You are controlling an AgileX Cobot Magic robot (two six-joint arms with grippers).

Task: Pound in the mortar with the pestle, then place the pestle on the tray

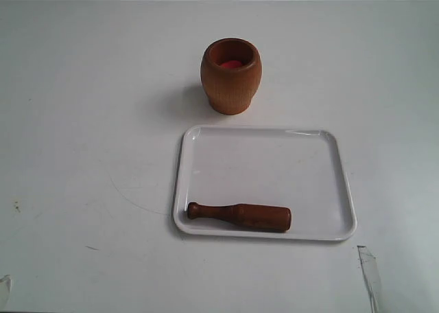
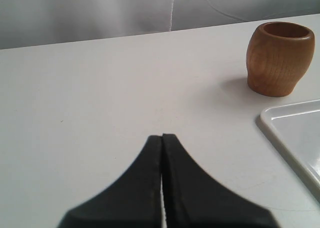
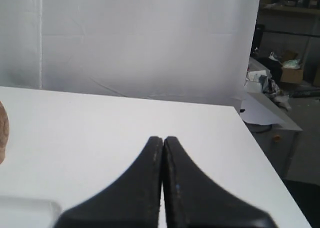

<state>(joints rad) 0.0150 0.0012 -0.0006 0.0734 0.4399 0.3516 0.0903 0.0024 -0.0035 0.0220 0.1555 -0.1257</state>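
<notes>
The orange-brown wooden mortar (image 1: 231, 75) stands upright on the white table, its inside reddish. Just in front of it lies the white tray (image 1: 264, 158). The dark reddish-brown pestle (image 1: 240, 215) lies flat on the tray's near part, knob end to the left. Neither gripper shows in the exterior view. In the left wrist view my left gripper (image 2: 162, 136) is shut and empty over bare table, with the mortar (image 2: 279, 58) and a tray corner (image 2: 295, 133) off to one side. My right gripper (image 3: 163, 138) is likewise shut and empty, and a sliver of the mortar (image 3: 3, 138) shows at the frame's border.
The white table (image 1: 82, 134) ends at an edge (image 3: 260, 148) beyond the right gripper, with shelves and clutter past it. A white backdrop hangs behind the table. Small marks dot the near left of the tabletop.
</notes>
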